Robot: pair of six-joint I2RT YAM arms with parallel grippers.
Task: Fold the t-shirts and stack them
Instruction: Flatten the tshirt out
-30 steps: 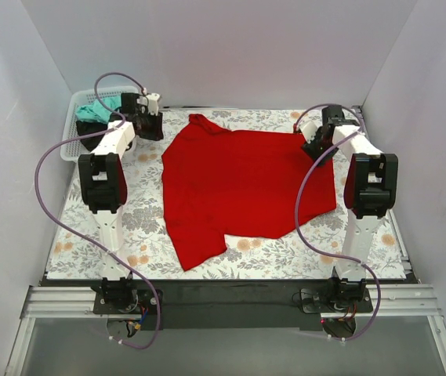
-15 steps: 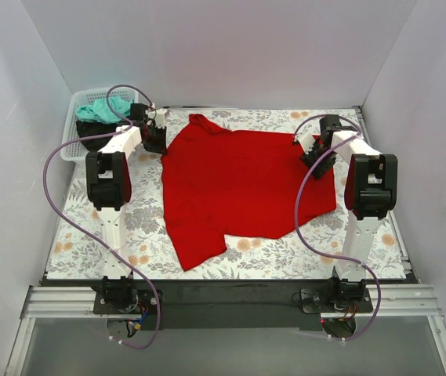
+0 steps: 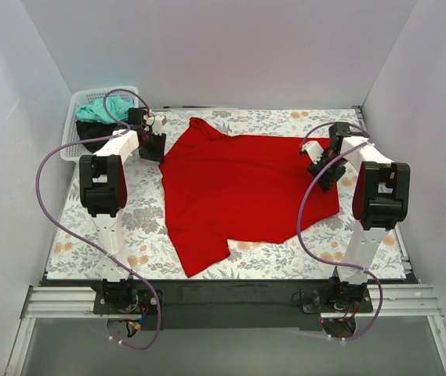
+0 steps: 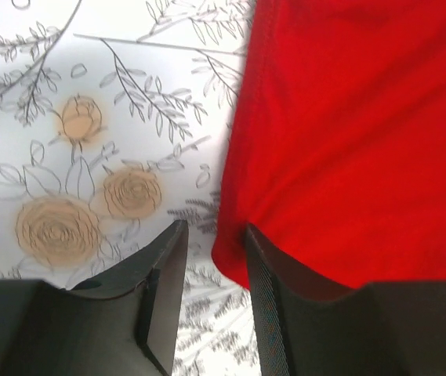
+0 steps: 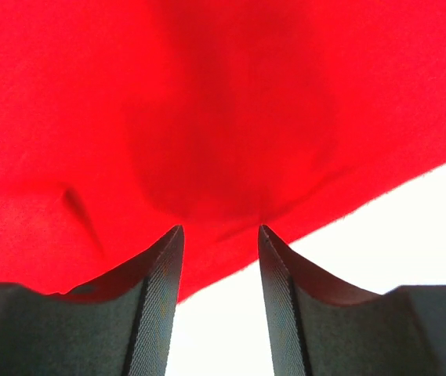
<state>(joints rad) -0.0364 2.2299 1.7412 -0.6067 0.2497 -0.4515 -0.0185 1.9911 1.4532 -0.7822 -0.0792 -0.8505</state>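
A bright red t-shirt (image 3: 242,188) lies spread across the floral table, one sleeve (image 3: 199,254) pointing toward the near edge. My left gripper (image 3: 154,143) is low at the shirt's left edge. In the left wrist view it (image 4: 215,231) is open, with the red hem (image 4: 234,254) against its right finger (image 4: 266,298) and bare tablecloth in the gap. My right gripper (image 3: 323,163) is down on the shirt's right side. In the right wrist view it (image 5: 219,230) is open, with red cloth (image 5: 207,141) puckered between the tips. Teal (image 3: 97,110) and black (image 3: 93,135) t-shirts lie bunched in the basket.
The white lattice basket (image 3: 69,145) sits at the far left corner of the table, just behind my left arm. White walls close in the table on three sides. Purple cables loop from both arms over the table.
My left gripper came from beside the basket toward the shirt's left edge. The right gripper slid nearer and rightward along the shirt's right side. The shirt's right part shifted slightly.
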